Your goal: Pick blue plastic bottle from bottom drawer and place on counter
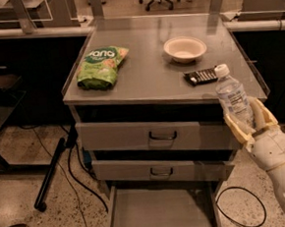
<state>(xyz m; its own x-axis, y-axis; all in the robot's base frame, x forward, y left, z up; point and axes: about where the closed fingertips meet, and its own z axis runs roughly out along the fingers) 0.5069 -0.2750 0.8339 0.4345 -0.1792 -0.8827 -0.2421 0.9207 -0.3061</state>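
My gripper (247, 121) is at the right, in front of the cabinet's front right corner, shut on the blue plastic bottle (232, 96). The bottle stands upright in the fingers, white cap up, its top well above the counter (149, 75). The bottom drawer (160, 215) is pulled open below, its flat grey floor bare where it shows. The bottle is to the right of and well above that drawer.
On the counter lie a green snack bag (101, 67) at the left, a white bowl (184, 48) at the back right, and a dark flat packet (201, 76) near the bottle. Two shut drawers with loop handles (162, 136) sit below. A cable (241, 208) lies on the floor.
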